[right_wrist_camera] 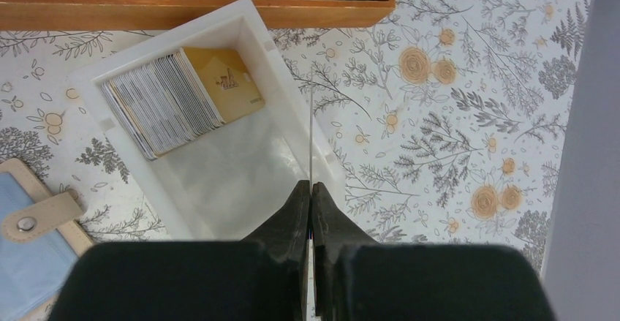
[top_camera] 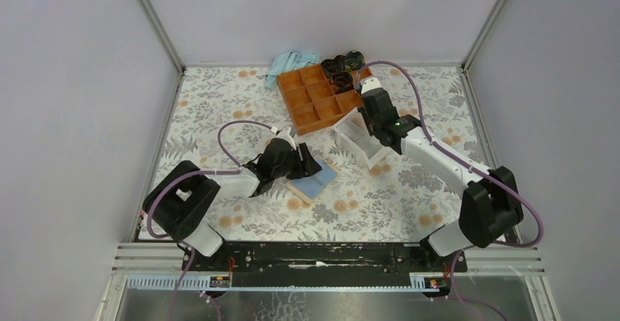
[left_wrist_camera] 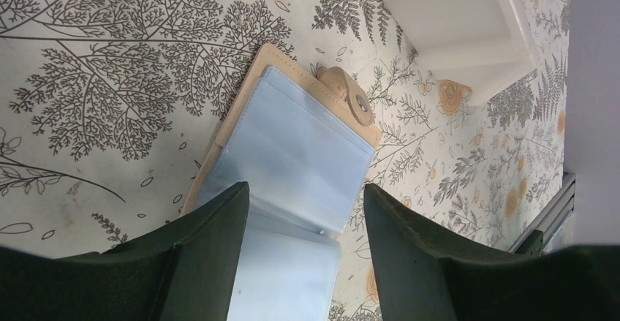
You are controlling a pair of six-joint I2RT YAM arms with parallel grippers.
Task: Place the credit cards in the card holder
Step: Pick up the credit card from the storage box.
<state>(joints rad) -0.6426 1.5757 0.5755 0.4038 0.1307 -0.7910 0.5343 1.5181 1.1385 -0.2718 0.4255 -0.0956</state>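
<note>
We are watching one card being carried from the supply to the holder. The right jaws are pinching shut on a thin, stiff credit card point(right_wrist_camera: 311, 131), which is showing to the wrist camera only as a fine pale edge. They are hanging over the white plastic open-topped box point(right_wrist_camera: 227, 175), where a stack of cards point(right_wrist_camera: 157, 109) is packed at one end with a tan-faced one outermost. The small tan leather-like card holder point(left_wrist_camera: 292, 145) is lying open and flat on the floral-patterned worktop point(right_wrist_camera: 453, 116) near the box. Its stitched border is framing glossy, pale blue plastic sleeves, and its rounded closure tab point(left_wrist_camera: 349, 98) with a metal snap is pointing toward the box. The left jaws are standing well apart over the holder's near half, one to each side of the sleeves, gripping nothing that we can make out. We are judging that the next move is calling for the right arm to swing the card over, line its edge up with a sleeve mouth and slide it in. The left jaws are probably needed to steady the floppy, slick film. The orange compartment tray point(right_wrist_camera: 197, 10) beyond the box is playing no part.
</note>
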